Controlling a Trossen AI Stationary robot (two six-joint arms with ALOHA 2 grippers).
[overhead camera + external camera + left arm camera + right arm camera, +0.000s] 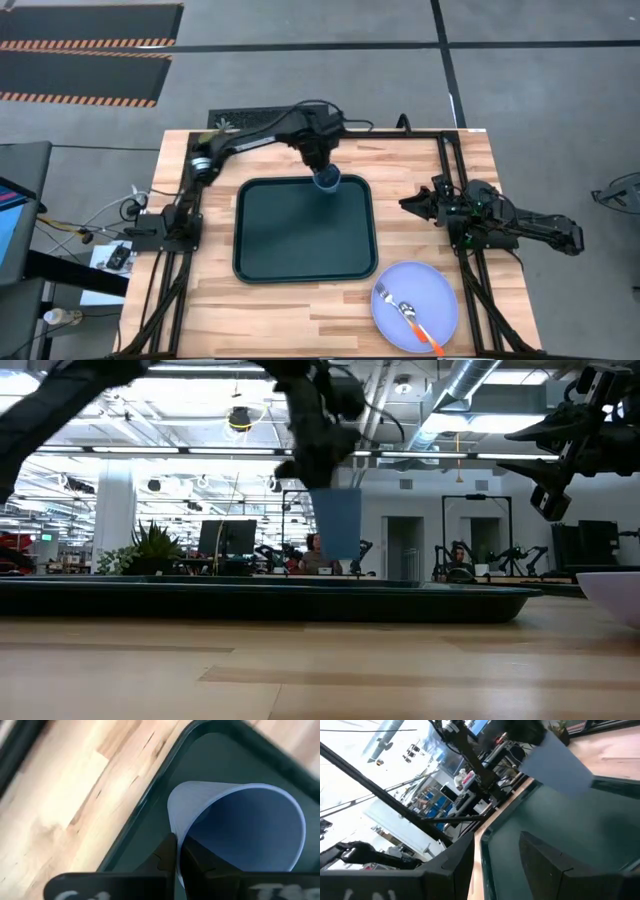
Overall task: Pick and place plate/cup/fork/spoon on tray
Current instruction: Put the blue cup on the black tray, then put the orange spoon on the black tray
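My left gripper [322, 168] is shut on the blue cup [328, 180] above the far edge of the dark green tray [300, 230]. In the low view the cup [337, 522] hangs clear above the tray [300, 603]. The lavender-blue plate [425, 290] lies at the near right with an orange-handled fork [412, 318] on it; the plate's edge shows in the low view [615, 595]. The spoon is beside the fork on the plate. My right gripper [412, 204] is open and empty at the table's right, raised. My left gripper pinches the cup's rim wall [176, 827], one finger inside [200, 857] and one outside [164, 855]. The fingers come from above, pointing down. The cup hangs upright below them, lifted clear of the tray.
Black metal frame rails [455, 180] run along the table's left and right sides. Bare wooden tabletop [300, 310] lies between the tray and the near edge.
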